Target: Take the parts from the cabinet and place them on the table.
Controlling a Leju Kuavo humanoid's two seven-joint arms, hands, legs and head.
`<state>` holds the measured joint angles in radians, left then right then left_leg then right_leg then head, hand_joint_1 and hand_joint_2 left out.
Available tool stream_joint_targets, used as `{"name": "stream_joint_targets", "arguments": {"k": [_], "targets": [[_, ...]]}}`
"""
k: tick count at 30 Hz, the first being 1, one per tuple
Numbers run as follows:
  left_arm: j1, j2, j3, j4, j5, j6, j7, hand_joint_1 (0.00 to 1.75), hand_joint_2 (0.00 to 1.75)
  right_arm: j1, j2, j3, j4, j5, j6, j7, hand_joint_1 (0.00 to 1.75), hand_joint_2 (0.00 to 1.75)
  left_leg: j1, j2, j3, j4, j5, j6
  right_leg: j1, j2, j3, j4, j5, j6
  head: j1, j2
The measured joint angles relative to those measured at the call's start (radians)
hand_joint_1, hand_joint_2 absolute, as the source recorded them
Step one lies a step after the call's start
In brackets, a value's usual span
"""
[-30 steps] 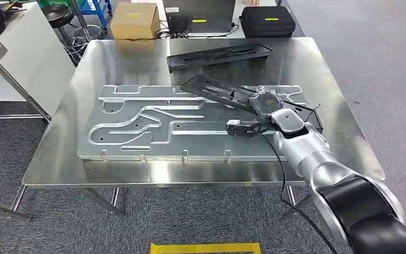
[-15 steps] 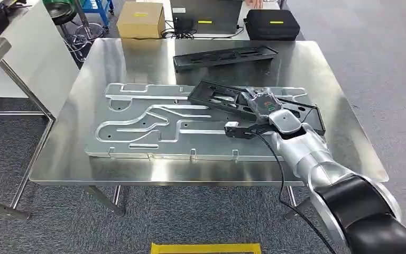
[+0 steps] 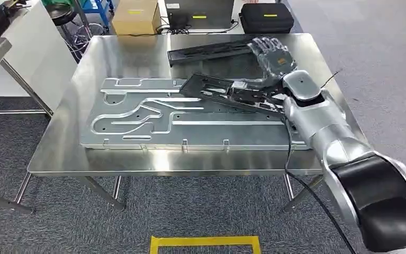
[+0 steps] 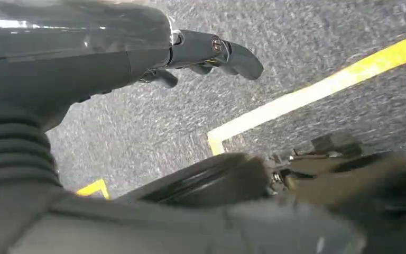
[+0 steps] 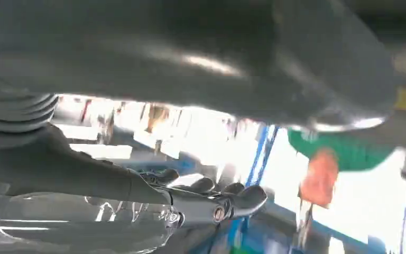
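Steel table [image 3: 58, 153], shiny, bearing a big grooved aluminium plate [image 3: 137, 119] across most of its top. Two long black parts on it: far part [image 3: 211, 50] flat along the back edge, near part [image 3: 227, 92] lying askew, one end over the plate, the other toward the right side beside the right arm. Behind the table, a cardboard box [image 3: 135, 16] and a black case [image 3: 267, 16].

Likely stiff moulded plastic or thin metal, judging by straight edges and cut-out slots; probably light for the length, yet awkward, prone to swing or tip if taken at one end. Smooth skin on smooth steel: apt to slide when nudged. Best hold probably near the middle, across the narrow width, fingers over a rail or through a slot, not at a tip. Near part sits slightly tilted on the plate's rim, so may rock when touched.

Right hand [image 3: 272, 53] raised above the table's far right, fingers spread and straight, holding nothing, hovering between the two parts, clear of both.

Left hand [image 4: 211, 50] hanging low over grey carpet with yellow floor tape [image 4: 317, 90], fingers open and extended, nothing in them.
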<state>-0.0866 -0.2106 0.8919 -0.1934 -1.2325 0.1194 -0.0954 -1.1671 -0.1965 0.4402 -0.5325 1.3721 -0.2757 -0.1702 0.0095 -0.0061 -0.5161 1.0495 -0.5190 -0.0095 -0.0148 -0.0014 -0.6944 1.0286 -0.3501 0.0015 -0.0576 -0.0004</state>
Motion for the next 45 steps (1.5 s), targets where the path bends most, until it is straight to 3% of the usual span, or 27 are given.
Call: {"name": "stream_joint_targets", "arguments": {"k": [4,6,9,10,11,13,15,16,17,20,21,24,25,26,28,30,31,32,33,36,37,38,40,41,42,43,45], "targets": [[0.012,-0.001,0.006,0.000,-0.001,-0.004,-0.001,0.00,0.00,0.091,-0.189,-0.038,-0.241,-0.029,-0.076,0.011,0.00,0.00,-0.013,-0.016,-0.004,-0.019,0.019,0.025,0.008,-0.024,0.004,-0.017,0.029,0.029,0.000,0.000],[0.018,-0.003,0.007,0.001,0.001,-0.006,-0.003,0.00,0.00,0.207,-0.293,-0.103,-0.374,-0.098,-0.108,0.011,0.00,0.00,0.000,-0.015,-0.012,-0.033,0.046,0.043,0.003,-0.020,0.004,-0.019,0.021,0.041,0.001,0.000],[0.015,-0.003,0.015,0.001,0.011,-0.009,-0.012,0.00,0.00,0.488,-0.391,-0.282,-0.573,-0.158,-0.171,-0.005,0.00,0.00,0.000,-0.019,-0.046,-0.038,0.075,0.059,0.002,0.000,-0.051,0.161,-0.158,0.057,0.001,0.000],[0.016,-0.003,0.018,0.001,0.016,-0.009,-0.016,0.00,0.00,0.593,-0.397,-0.360,-0.638,-0.174,-0.191,-0.011,0.00,0.00,-0.002,-0.020,-0.059,-0.037,0.083,0.060,0.001,0.002,-0.066,0.234,-0.197,0.059,0.001,0.000],[0.016,-0.003,0.024,0.001,0.018,-0.009,-0.020,0.00,0.00,0.697,-0.396,-0.426,-0.690,-0.199,-0.206,-0.026,0.00,0.00,-0.004,-0.019,-0.074,-0.036,0.091,0.061,0.001,0.001,-0.068,0.277,-0.205,0.060,0.001,0.000],[0.015,-0.004,0.030,0.001,0.018,-0.009,-0.022,0.00,0.00,0.933,-0.373,-0.572,-0.809,-0.279,-0.245,-0.071,0.00,0.00,-0.006,-0.024,-0.102,-0.033,0.108,0.061,0.002,0.001,-0.008,0.248,-0.155,0.056,0.001,0.000],[0.017,-0.006,0.032,0.001,0.018,-0.008,-0.018,0.00,0.00,1.060,-0.308,-0.693,-0.870,-0.334,-0.241,-0.113,0.00,0.00,-0.012,-0.024,-0.126,-0.027,0.121,0.053,0.003,-0.001,0.109,0.107,-0.117,0.044,0.001,0.000],[0.013,-0.006,0.033,0.001,0.017,-0.008,-0.017,0.00,0.00,1.108,-0.273,-0.743,-0.892,-0.358,-0.233,-0.137,0.00,0.00,-0.014,-0.016,-0.130,-0.024,0.129,0.050,0.007,-0.007,0.172,0.016,-0.160,0.030,0.001,0.000],[0.012,-0.009,0.033,0.001,0.015,-0.008,-0.014,0.00,0.00,1.150,-0.232,-0.795,-0.906,-0.378,-0.224,-0.173,0.00,0.00,-0.018,-0.013,-0.133,-0.025,0.133,0.044,0.013,-0.010,0.196,-0.025,-0.167,0.026,0.001,0.000],[0.010,-0.009,0.039,0.001,0.012,0.000,0.000,0.00,0.00,1.201,-0.085,-0.925,-0.864,-0.432,-0.171,-0.241,0.00,0.00,-0.013,-0.002,-0.125,-0.036,0.151,0.023,0.023,-0.006,0.188,-0.030,-0.149,0.004,0.000,0.000],[0.010,-0.008,0.041,0.001,0.011,0.004,0.005,0.00,0.00,1.201,-0.030,-0.966,-0.815,-0.456,-0.150,-0.262,0.00,0.00,-0.016,0.003,-0.131,-0.033,0.146,0.017,0.009,-0.007,0.179,-0.041,-0.131,-0.005,0.000,0.000],[0.010,-0.007,0.050,0.001,0.006,0.007,0.014,0.00,0.00,1.190,0.075,-1.072,-0.629,-0.524,-0.133,-0.314,0.00,0.00,-0.012,0.003,-0.176,0.106,-0.028,0.001,0.008,-0.008,0.139,-0.043,-0.094,-0.021,0.000,0.000],[0.010,-0.006,0.052,0.001,0.004,0.008,0.015,0.00,0.00,1.169,0.093,-1.110,-0.536,-0.564,-0.128,-0.350,0.00,0.00,-0.010,0.003,-0.191,0.183,-0.075,-0.003,0.008,-0.007,0.121,-0.042,-0.080,-0.021,0.000,0.000],[0.009,-0.004,0.054,0.001,0.000,0.008,0.016,0.00,0.00,1.152,0.110,-1.151,-0.445,-0.601,-0.125,-0.375,0.00,0.00,-0.009,0.003,-0.197,0.243,-0.090,-0.006,0.009,-0.007,0.104,-0.039,-0.068,-0.019,0.000,0.000],[0.009,-0.003,0.054,0.001,-0.002,0.008,0.016,0.00,0.00,1.146,0.140,-1.224,-0.304,-0.633,-0.124,-0.409,0.00,0.00,-0.008,0.003,-0.164,0.271,-0.038,-0.009,0.009,-0.015,0.067,-0.032,-0.046,-0.016,0.000,0.000],[0.007,-0.001,0.055,0.001,-0.002,0.008,0.017,0.00,0.00,1.124,0.152,-1.257,-0.206,-0.637,-0.123,-0.418,0.00,0.00,-0.008,0.003,-0.057,0.159,0.028,-0.003,0.009,-0.012,0.030,-0.023,-0.023,-0.013,0.000,0.000],[0.002,0.000,0.055,0.001,-0.002,0.009,0.017,0.00,0.00,1.112,0.153,-1.275,-0.168,-0.639,-0.123,-0.419,0.00,0.00,-0.009,0.002,0.017,0.067,0.017,0.005,0.009,-0.008,0.019,-0.019,-0.011,-0.009,0.000,0.000],[-0.005,0.002,0.055,0.000,-0.002,0.009,0.017,0.00,0.00,1.107,0.156,-1.288,-0.142,-0.639,-0.121,-0.420,0.00,0.00,-0.015,0.002,0.091,-0.040,-0.034,0.011,0.014,-0.007,0.012,-0.015,-0.003,-0.004,0.000,0.000],[-0.007,0.002,0.055,0.000,-0.003,0.009,0.017,0.00,0.00,1.103,0.159,-1.304,-0.114,-0.639,-0.120,-0.422,0.00,0.00,-0.017,0.003,0.102,-0.066,-0.042,0.019,0.011,-0.009,0.014,-0.018,0.011,0.003,0.002,0.000],[-0.007,0.002,0.055,0.000,-0.003,0.010,0.018,0.00,0.00,1.089,0.162,-1.329,-0.060,-0.639,-0.115,-0.422,0.00,0.00,-0.022,0.006,0.080,-0.081,-0.012,0.040,0.007,-0.009,0.014,-0.039,0.047,0.024,0.002,0.000],[-0.006,0.003,0.055,0.000,-0.003,0.010,0.018,0.00,0.00,1.089,0.163,-1.337,-0.045,-0.639,-0.113,-0.422,0.00,0.00,-0.015,0.014,0.069,-0.087,0.010,0.047,-0.001,-0.005,0.006,-0.027,0.020,0.027,0.002,0.000],[-0.006,0.003,0.055,0.000,-0.003,0.010,0.018,0.00,0.00,1.089,0.163,-1.344,-0.031,-0.639,-0.112,-0.422,0.00,0.00,-0.015,0.014,0.053,-0.087,0.024,0.056,-0.001,-0.004,-0.008,0.007,-0.050,0.031,0.002,0.000],[-0.005,0.003,0.056,0.000,-0.003,0.010,0.018,0.00,0.00,1.082,0.163,-1.353,-0.018,-0.639,-0.112,-0.421,0.00,0.00,-0.015,0.015,0.018,-0.086,0.052,0.057,-0.003,-0.003,-0.034,0.146,-0.198,0.043,0.002,0.000],[-0.005,0.003,0.056,0.000,-0.003,0.009,0.018,0.00,0.00,1.078,0.163,-1.355,-0.013,-0.639,-0.111,-0.422,0.00,0.00,-0.015,0.016,0.002,-0.085,0.065,0.055,-0.005,-0.003,-0.039,0.213,-0.231,0.049,0.002,0.000],[-0.004,0.003,0.056,0.000,-0.003,0.009,0.018,0.00,0.00,1.076,0.164,-1.357,-0.002,-0.639,-0.111,-0.422,0.00,0.00,-0.014,0.017,-0.016,-0.082,0.078,0.052,-0.009,-0.003,-0.036,0.263,-0.226,0.054,0.002,0.000],[-0.004,0.003,0.056,0.000,-0.003,0.009,0.018,0.00,0.00,1.075,0.164,-1.358,0.005,-0.639,-0.111,-0.422,0.00,0.00,-0.013,0.018,-0.036,-0.079,0.090,0.048,-0.012,-0.004,-0.020,0.280,-0.191,0.059,0.002,0.000],[-0.001,0.003,0.056,0.000,-0.004,0.009,0.018,0.00,0.00,1.073,0.164,-1.361,0.015,-0.644,-0.084,-0.380,0.00,0.00,-0.006,0.018,-0.078,-0.061,0.108,0.037,-0.020,-0.004,0.067,0.207,-0.111,0.067,0.002,0.000]]}}
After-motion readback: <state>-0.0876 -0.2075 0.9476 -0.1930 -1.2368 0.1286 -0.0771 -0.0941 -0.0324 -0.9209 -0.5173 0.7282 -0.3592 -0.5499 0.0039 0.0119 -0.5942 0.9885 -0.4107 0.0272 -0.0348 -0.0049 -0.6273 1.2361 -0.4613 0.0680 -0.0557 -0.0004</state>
